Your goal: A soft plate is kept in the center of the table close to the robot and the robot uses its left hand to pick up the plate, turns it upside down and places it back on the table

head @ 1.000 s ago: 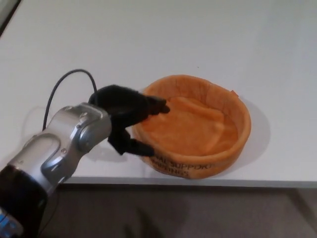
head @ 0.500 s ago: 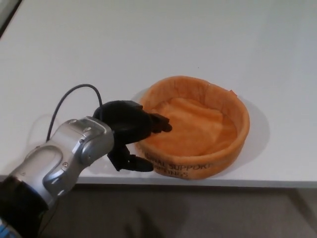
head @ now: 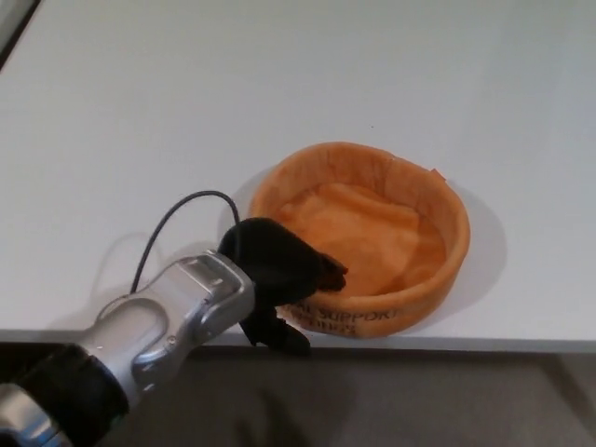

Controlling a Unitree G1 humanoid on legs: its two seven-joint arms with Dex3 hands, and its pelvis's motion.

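Soft orange plate [head: 372,237], upright, on white table [head: 186,93], with left hand [head: 279,270] at its near-left rim.

Plate sits by the table's near edge, its printed wall almost at the lip. Hand's fingers [head: 328,273] hook over the rim into the plate, thumb [head: 284,337] below outside the wall, closing on it. Silver forearm [head: 172,321] overhangs the edge. Broad bare tabletop lies beyond and left of the plate.

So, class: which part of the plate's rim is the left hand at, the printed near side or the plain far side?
The printed near side of the orange plate; left hand straddles it.
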